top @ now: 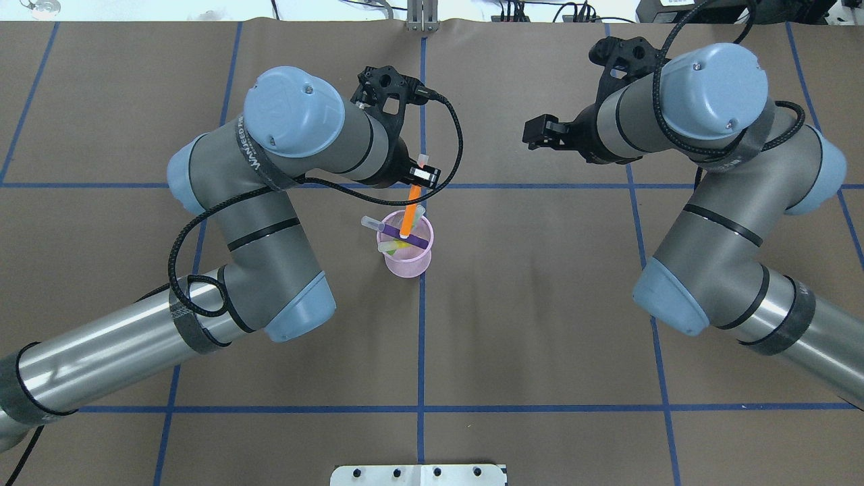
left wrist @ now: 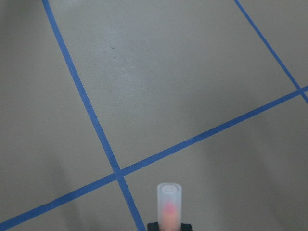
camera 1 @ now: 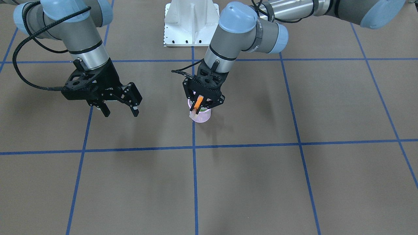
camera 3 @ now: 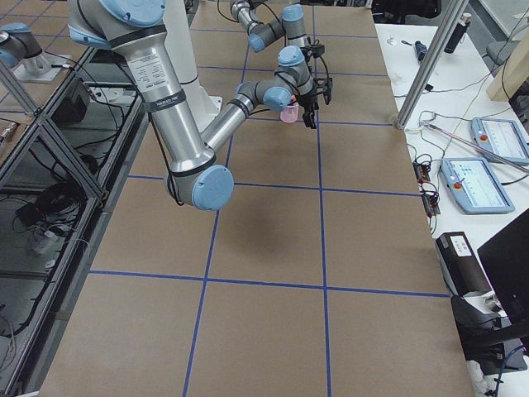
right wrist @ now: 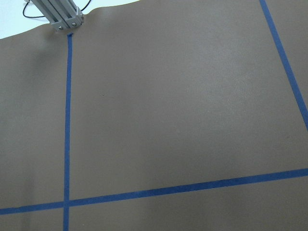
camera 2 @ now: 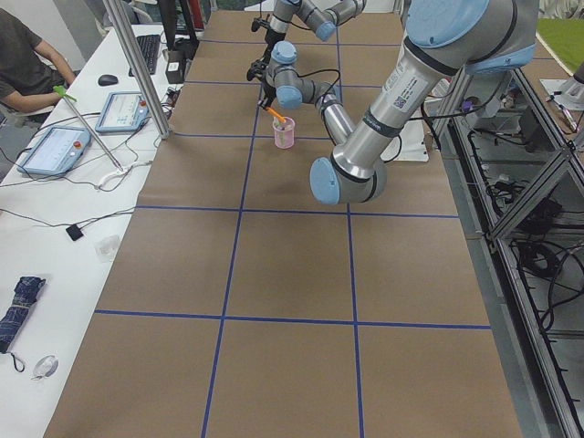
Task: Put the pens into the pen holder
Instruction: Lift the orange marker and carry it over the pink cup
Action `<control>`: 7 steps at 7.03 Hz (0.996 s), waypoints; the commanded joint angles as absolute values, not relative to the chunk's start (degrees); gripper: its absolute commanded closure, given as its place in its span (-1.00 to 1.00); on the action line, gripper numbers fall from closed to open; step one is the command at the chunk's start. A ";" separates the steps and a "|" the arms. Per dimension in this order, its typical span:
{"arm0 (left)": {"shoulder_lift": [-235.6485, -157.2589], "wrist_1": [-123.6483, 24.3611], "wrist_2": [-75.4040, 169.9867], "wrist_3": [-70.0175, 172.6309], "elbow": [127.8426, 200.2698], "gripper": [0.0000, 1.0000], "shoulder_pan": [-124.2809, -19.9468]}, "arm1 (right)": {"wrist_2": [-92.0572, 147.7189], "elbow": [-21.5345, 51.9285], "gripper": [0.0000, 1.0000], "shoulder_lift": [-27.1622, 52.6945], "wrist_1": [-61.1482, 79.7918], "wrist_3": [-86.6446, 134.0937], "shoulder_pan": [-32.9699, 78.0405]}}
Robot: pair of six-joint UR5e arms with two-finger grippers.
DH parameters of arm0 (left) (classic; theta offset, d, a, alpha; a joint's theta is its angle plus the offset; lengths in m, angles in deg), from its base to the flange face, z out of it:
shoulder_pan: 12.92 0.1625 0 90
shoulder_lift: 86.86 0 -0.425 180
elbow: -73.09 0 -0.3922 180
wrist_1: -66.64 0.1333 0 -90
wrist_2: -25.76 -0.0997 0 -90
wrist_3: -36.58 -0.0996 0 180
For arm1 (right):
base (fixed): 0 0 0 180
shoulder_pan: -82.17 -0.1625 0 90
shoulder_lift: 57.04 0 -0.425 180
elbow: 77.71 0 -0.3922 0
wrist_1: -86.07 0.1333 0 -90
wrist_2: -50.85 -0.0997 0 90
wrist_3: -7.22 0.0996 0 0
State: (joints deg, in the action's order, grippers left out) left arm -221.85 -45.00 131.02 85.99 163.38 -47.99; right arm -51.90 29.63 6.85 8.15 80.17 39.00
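Table (camera 2: 292, 274): brown cover, blue tape grid (camera 2: 274, 209).
Bench (camera 2: 36, 274): white, alongside table; tablets (camera 2: 55, 151), kbd (camera 2: 148, 55).
Post (camera 2: 135, 64): alu, table's bench-side edge.

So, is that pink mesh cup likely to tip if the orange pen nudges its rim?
Probably, yes. The pen holder is thin see-through mesh, so likely light, and it stands unbraced. The purple pen and others poke above its rim, so it may be top-heavy. The orange pen is slanted, so a sideways nudge seems possible.
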 commanded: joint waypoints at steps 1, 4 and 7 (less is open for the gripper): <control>-221.68 -45.16 131.05 87.02 163.44 1.00 -47.90 | -51.89 29.60 -1.00 6.85 8.20 80.17 39.01; -221.68 -45.07 131.14 90.79 163.53 1.00 -46.76 | -51.89 29.43 -1.00 7.03 8.20 80.17 39.01; -218.89 -45.07 131.49 90.98 165.35 1.00 -46.67 | -51.89 29.43 -1.00 7.03 8.20 80.17 39.01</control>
